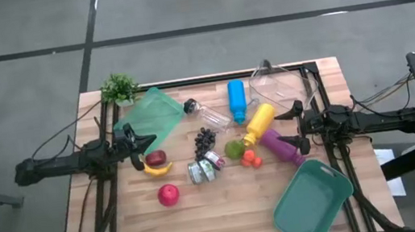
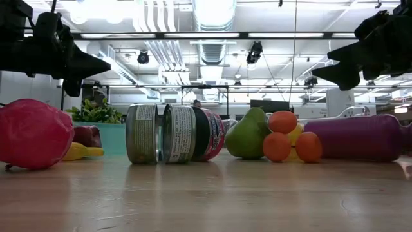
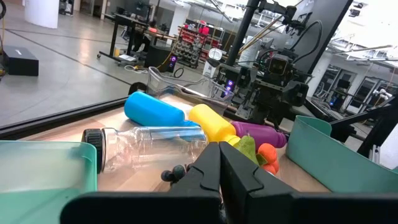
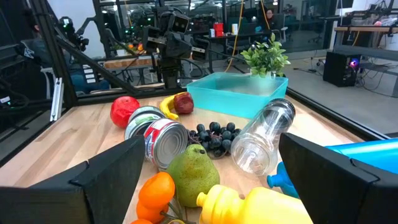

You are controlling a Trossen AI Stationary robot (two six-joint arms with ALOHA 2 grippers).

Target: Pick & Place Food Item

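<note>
A wooden bench (image 1: 230, 218) seen from above carries a crowded band of things across its middle, with bare wood along the lower edge of the frame. The left pincer (image 1: 131, 140) hangs at the left of the bench with its fingers pressed fully together and nothing between them, just above a dark red apple (image 1: 156, 157) and a banana (image 1: 158, 169). A red apple (image 1: 168, 195) lies lower, on its own, with open wood around it. Toward the upper left sit a teal tray (image 1: 152, 115) and a small green plant (image 1: 119, 87) at the bench's back edge. In the middle are a clear bottle (image 1: 207, 116), a bunch of dark grapes (image 1: 205, 140), three tin cans (image 1: 205, 167) lying side by side, a green pear (image 1: 234, 150) and small oranges (image 1: 250, 158), all close together. A blue bottle (image 1: 237, 100), a yellow bottle (image 1: 260, 122) and a purple bottle (image 1: 282, 145) lie just right of centre. The right pincer (image 1: 300, 125) hovers beside them with its fingers spread wide and empty. A clear container (image 1: 278, 83) sits at the upper right, and a teal bin (image 1: 314, 202) stands on the lower right part of the bench.
</note>
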